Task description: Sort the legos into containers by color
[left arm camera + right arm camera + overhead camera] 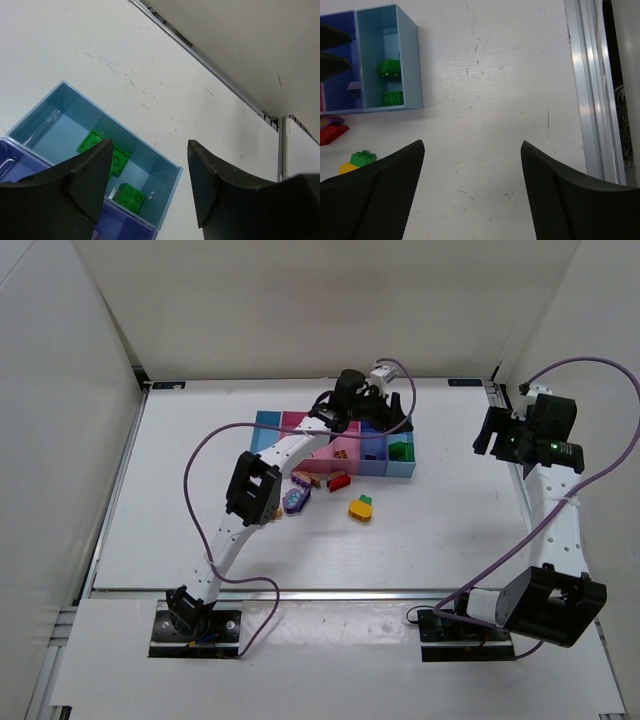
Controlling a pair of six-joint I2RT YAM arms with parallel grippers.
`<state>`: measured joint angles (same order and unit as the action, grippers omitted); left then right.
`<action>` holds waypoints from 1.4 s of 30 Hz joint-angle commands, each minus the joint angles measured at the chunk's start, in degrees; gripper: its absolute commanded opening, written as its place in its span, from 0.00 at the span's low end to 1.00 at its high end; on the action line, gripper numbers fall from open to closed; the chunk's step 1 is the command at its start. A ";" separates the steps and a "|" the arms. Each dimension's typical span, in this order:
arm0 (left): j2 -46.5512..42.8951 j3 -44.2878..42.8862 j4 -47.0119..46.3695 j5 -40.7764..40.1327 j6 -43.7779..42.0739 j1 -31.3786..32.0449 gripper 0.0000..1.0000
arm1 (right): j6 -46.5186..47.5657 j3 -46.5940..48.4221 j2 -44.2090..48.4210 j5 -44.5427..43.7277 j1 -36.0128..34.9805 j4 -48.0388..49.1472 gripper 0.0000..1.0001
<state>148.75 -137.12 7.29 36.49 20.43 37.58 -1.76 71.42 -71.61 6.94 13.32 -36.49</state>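
The containers (400, 471) stand in a joined row at the table's middle back. Its light blue end bin (75, 102) holds green legos (118, 159), which also show in the right wrist view as green legos (389, 67). My left gripper (386, 406) hovers over the row's right end, open and empty, with its jaws (149, 152) wide above that bin's corner. Loose in front lie a red lego (339, 482), a purple lego (297, 500) and a yellow lego with a green top (361, 507). My right gripper (508, 436) hangs open and empty (472, 146) over bare table at the right.
A blue bin (340, 60) adjoins the light blue bin (413, 60). A pink bin (322, 454) holds an orange piece (342, 452). A metal rail (585, 100) marks the table's right edge. White walls enclose the table on three sides.
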 commanded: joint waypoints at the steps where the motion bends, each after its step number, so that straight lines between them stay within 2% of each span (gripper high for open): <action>1: -4.77 -1.40 -0.87 -0.55 1.11 -2.51 0.71 | 6.30 -0.75 1.55 5.09 -2.24 2.64 0.80; 3: -9.16 0.70 -0.88 -1.77 1.54 -3.83 0.71 | 10.53 -5.04 4.10 9.29 -4.61 4.40 0.80; 4: -12.66 1.67 -0.79 -3.08 1.81 -5.40 0.71 | 16.20 -6.45 6.81 16.02 -5.40 4.58 0.80; 5: -14.69 3.77 -0.35 -4.05 2.33 -6.28 0.71 | 19.05 -7.51 8.06 18.78 -6.46 3.72 0.81; 7: -20.91 6.59 1.05 -6.68 4.35 -8.39 0.71 | 27.89 -9.10 10.34 28.15 -10.49 -0.85 0.81; 10: -30.05 14.84 2.11 -7.40 5.59 -13.31 0.73 | 37.66 -11.56 11.49 34.96 -17.79 -5.26 0.80; 12: -34.12 21.35 2.20 -5.65 5.07 -17.00 0.73 | 42.60 -14.27 11.76 35.86 -23.22 -4.82 0.80; 16: -42.12 28.29 8.52 4.44 3.66 -22.37 0.75 | 60.08 -16.40 9.22 37.43 -27.56 -4.11 0.79; 17: -42.92 29.35 10.01 7.34 3.48 -23.60 0.77 | 69.86 -15.88 6.51 38.58 -26.95 -6.29 0.78; 18: -44.84 30.50 10.20 12.76 3.31 -25.87 0.78 | 75.79 -14.91 4.57 40.07 -25.20 -8.57 0.78; 19: -45.73 32.94 10.03 14.90 2.96 -26.76 0.80 | 88.99 -11.51 2.38 43.65 -23.80 -11.82 0.78; 22: -49.33 37.79 8.63 21.59 1.90 -30.02 0.82 | 109.53 -0.35 -10.17 47.19 -18.87 -27.10 0.79; 23: -50.82 38.93 8.10 22.30 1.81 -31.16 0.82 | 120.56 2.91 -17.17 47.11 -18.16 -33.93 0.79; 25: -52.06 41.57 8.44 23.10 1.46 -31.95 0.82 | 128.98 10.71 -23.02 47.03 -16.76 -38.46 0.79; 26: -53.37 42.45 8.70 23.10 1.29 -32.39 0.82 | 137.38 12.67 -27.57 46.50 -16.23 -41.44 0.78; 29: -55.92 44.74 11.60 20.56 -2.40 -33.01 0.81 | 148.50 18.22 -32.87 45.45 -15.52 -45.23 0.74; 30: -56.46 45.27 13.17 20.29 -3.36 -33.19 0.82 | 155.93 19.71 -36.45 45.01 -15.35 -47.08 0.73; 31: -56.90 45.45 14.06 19.94 -4.68 -33.45 0.82 | 159.40 22.86 -38.23 44.22 -15.87 -50.75 0.71; 33: -57.78 45.36 16.09 18.88 -5.74 -34.41 0.82 | 164.08 24.12 -40.97 42.28 -16.92 -51.84 0.70; 38: -58.92 45.80 17.93 17.48 -6.98 -36.35 0.82 | 165.41 26.05 -43.87 43.15 -22.36 -51.31 0.68; 42: -59.19 46.42 17.94 17.04 -6.89 -36.88 0.82 | 166.99 23.42 -43.61 42.02 -25.71 -48.69 0.66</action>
<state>92.14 -91.29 23.81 54.15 15.00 1.26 112.36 94.89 -115.74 48.51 -10.15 -74.89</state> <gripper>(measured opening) 0.816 0.667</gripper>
